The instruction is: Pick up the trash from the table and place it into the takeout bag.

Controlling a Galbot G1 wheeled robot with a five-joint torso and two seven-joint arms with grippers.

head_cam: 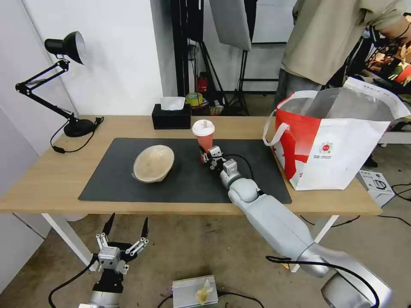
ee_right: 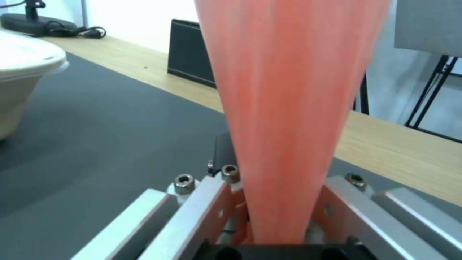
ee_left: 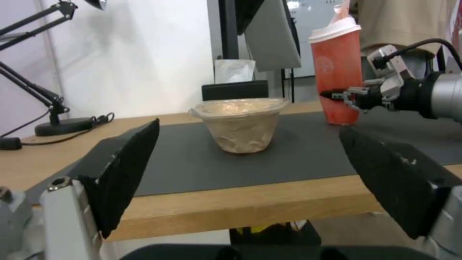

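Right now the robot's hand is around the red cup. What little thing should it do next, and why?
Probably lift the cup a little, straight up off the mat. The right hand looks closed low around it, and it stands upright, so it seems held. The takeout bag waits open to the right. The left hand is open in front of the table edge.
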